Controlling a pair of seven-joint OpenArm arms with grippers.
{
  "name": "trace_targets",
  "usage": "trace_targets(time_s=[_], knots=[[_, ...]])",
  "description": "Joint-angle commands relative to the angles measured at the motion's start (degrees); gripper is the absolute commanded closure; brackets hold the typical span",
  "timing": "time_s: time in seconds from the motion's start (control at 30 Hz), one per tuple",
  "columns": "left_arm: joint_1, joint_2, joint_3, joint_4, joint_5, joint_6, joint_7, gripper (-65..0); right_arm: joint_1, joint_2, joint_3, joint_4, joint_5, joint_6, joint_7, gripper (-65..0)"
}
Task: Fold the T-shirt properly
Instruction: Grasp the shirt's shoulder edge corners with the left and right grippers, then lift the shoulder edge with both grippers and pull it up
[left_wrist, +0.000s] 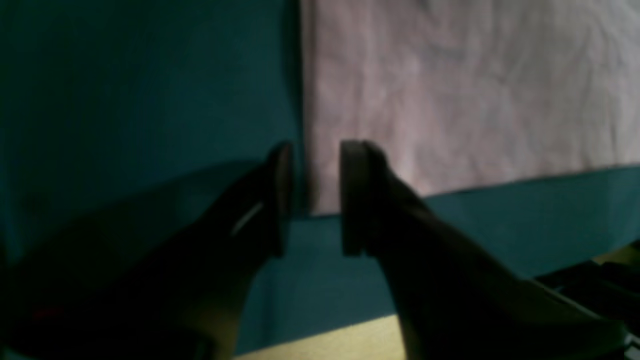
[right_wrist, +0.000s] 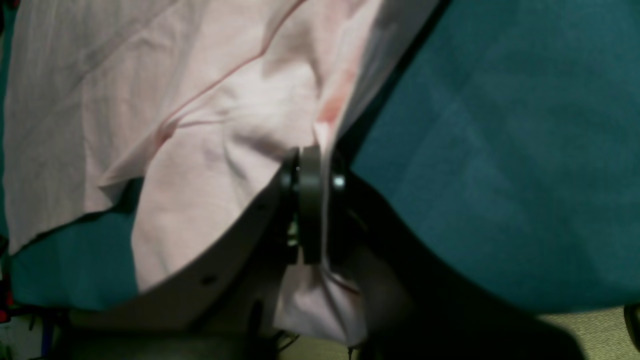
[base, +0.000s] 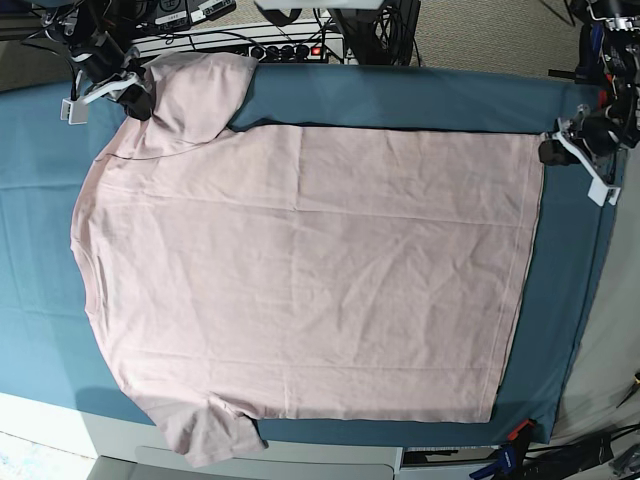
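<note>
Lying flat and plain side up, the T-shirt (base: 300, 270) covers most of the tabletop, spread on the teal cloth (base: 40, 290) with its neck end toward the left of the base view and its hem toward the right. One sleeve (base: 205, 435) sticks out at the near edge, and the other sleeve (base: 195, 95) at the far left corner is lifted and bunched. The right claw (right_wrist: 320, 200) is clenched on that far sleeve: in its wrist view the pink fabric runs between the closed pads, with a fold hanging below them and a seam line crossing the cloth above. In the base view this claw (base: 135, 98) sits at the top left corner of the shirt. The left claw (left_wrist: 312, 200) stands released, its two dark pads apart, straddling the shirt's corner where the hem meets the side edge; whether either pad actually touches the fabric I cannot tell, as that view is dim and blurred. In the base view it (base: 552, 150) sits right at the far right corner of the shirt. Cables and a power strip (base: 285, 48) lie beyond the far edge.
</note>
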Motion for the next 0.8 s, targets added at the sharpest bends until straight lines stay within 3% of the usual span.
trace_targets(time_s=[0.0, 0.23, 0.6, 0.77], knots=[[-0.26, -1.05, -0.44, -0.39, -2.54, -1.29, 0.17, -17.7, -0.63, 0.31, -0.02, 0.15, -0.98, 0.31, -1.75, 0.0], [-0.26, -1.07, -0.44, -6.38, -9.07, -5.25, 2.36, -17.7, -0.63, 0.31, -0.02, 0.15, -1.01, 0.31, -2.08, 0.0], [-0.28, -1.07, -0.44, -6.38, -12.76, -7.72, 4.17, -17.0, -0.74, 0.31, -0.02, 0.15, -1.01, 0.33, -1.95, 0.0], [-0.28, -1.09, -0.44, -6.38, -12.68, -7.69, 3.52, 0.0, -2.27, 0.33, -0.02, 0.15, -0.57, 0.31, -1.9, 0.0]])
